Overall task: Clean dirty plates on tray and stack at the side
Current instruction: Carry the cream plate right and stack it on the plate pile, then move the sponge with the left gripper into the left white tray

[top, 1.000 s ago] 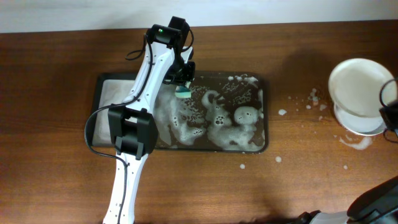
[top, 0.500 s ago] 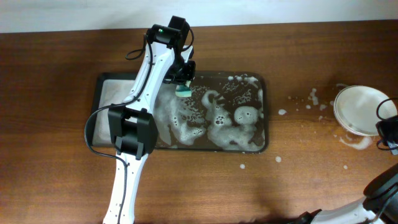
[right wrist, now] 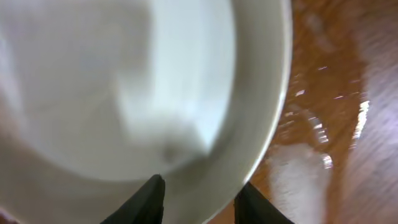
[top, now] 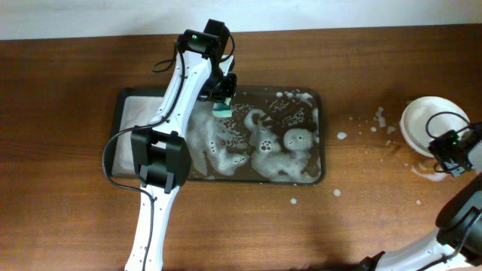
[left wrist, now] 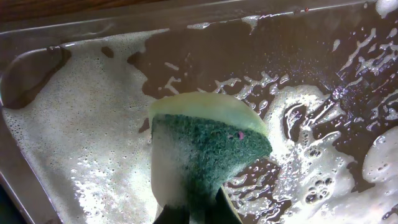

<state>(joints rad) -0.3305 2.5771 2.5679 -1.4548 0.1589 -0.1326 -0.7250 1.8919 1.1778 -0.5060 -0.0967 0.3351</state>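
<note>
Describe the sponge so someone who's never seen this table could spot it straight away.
Find the foamy dark tray on the wooden table. At the middle of its far edge, the left end effector pinches the sponge. Nothing else among the white suds is green and yellow.

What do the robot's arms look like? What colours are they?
Both are white tubes with chunky black joints. The left arm has a looping black cable and a green light. The right arm has a green light too, and black fingers.

table [top: 68,68] | tray [top: 322,143] centre | plates [top: 422,120] right | foam specks [top: 342,136] between
</note>
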